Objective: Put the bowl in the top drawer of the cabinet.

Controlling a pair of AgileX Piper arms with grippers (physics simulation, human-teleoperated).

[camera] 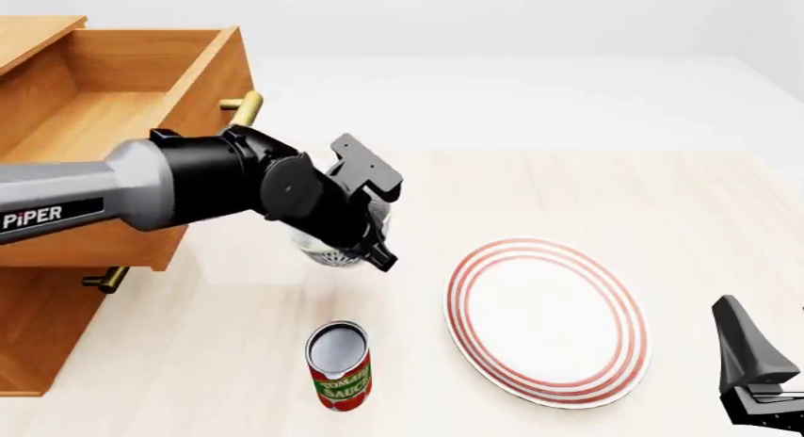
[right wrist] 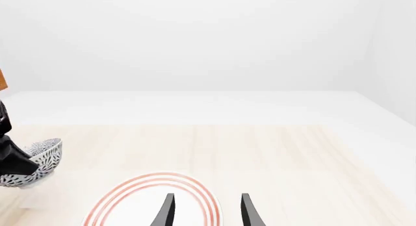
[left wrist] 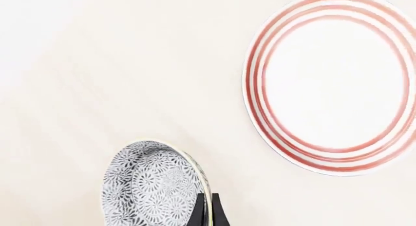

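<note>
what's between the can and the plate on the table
Nothing: in the front view only bare table separates the can from the plate.

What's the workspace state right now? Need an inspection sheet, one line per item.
Surface: light wood-grain table, pale floor beyond it.
Job's things: bowl pinched at its rim, lifted off the table and tilted; top drawer pulled open, nothing seen inside; cabinet at the table's left.
Clutter: plate with red rings, flat on the table; tomato sauce can upright nearer the arms, apart from the plate.
Grippers: left gripper shut on the bowl, right of the drawer front; right gripper open, holds nothing, near the plate's edge.
Cables: nothing seen.
Surroundings: plain white walls, nothing else seen.
</note>
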